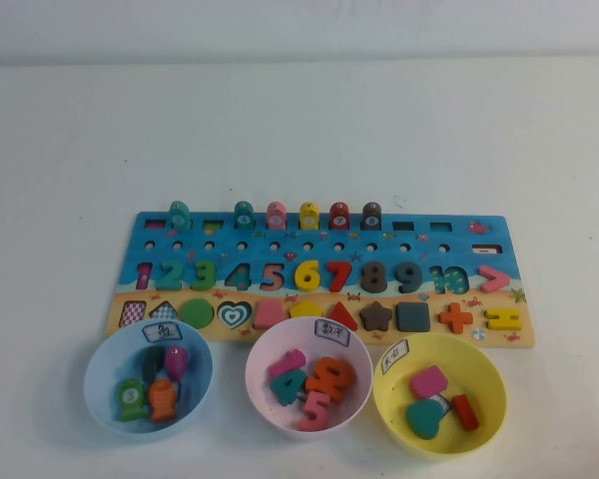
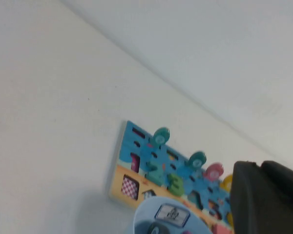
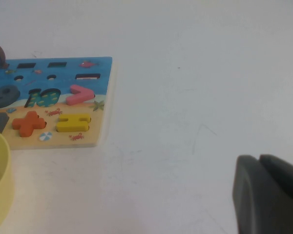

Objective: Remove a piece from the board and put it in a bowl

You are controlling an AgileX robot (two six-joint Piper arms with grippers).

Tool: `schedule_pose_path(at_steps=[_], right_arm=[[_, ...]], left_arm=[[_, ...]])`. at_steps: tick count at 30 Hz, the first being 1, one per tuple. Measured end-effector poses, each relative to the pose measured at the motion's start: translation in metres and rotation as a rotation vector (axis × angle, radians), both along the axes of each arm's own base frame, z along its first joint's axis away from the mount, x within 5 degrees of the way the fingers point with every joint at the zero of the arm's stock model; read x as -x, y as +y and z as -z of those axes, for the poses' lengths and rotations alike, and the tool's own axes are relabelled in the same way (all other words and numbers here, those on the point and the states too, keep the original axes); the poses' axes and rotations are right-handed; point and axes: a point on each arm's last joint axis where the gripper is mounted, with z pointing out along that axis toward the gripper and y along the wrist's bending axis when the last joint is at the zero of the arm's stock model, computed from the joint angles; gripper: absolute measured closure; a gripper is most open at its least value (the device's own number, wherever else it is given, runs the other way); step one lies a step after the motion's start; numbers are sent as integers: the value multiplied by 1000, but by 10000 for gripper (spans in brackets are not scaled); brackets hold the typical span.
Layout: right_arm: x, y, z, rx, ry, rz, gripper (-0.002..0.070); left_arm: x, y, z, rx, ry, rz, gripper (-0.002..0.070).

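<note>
Meanwhile, the teal "2" was seen seated in the board, left of centre in the high view, above the blue bowl. Left gripper and right gripper were glimpsed only partly; openness cannot be told

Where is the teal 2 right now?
In the high view, the teal 2 sits on the board at its left end, between the pink 1 and green 3.
</note>
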Motion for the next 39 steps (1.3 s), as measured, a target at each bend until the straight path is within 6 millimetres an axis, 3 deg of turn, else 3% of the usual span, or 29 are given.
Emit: schedule_pose_path(at_steps=[5,6,9,13,18,24,28,34,39], right_arm=[[0,0,0,0,0,0,694],[0,0,0,0,0,0,694],[0,0,0,0,0,0,694],[0,0,0,0,0,0,694],[0,0,0,0,0,0,694],[0,0,0,0,0,0,694],[0,0,0,0,0,0,694],[0,0,0,0,0,0,694],[0,0,0,0,0,0,694]], left_arm=[[-1,-5,-61,-283,216,117,678],[-3,-6,-81,-347,247,150,678],[-14,-9,-121,-509,354,257,678],[-46,-11,-160,-645,493,392,678],[-101,-14,-182,-706,630,508,678],[-185,-19,-174,-725,746,580,678],[-225,-39,-157,-788,814,638,678],[-269,-85,-112,-963,949,685,678],[-294,-109,-73,-966,1042,708,678]])
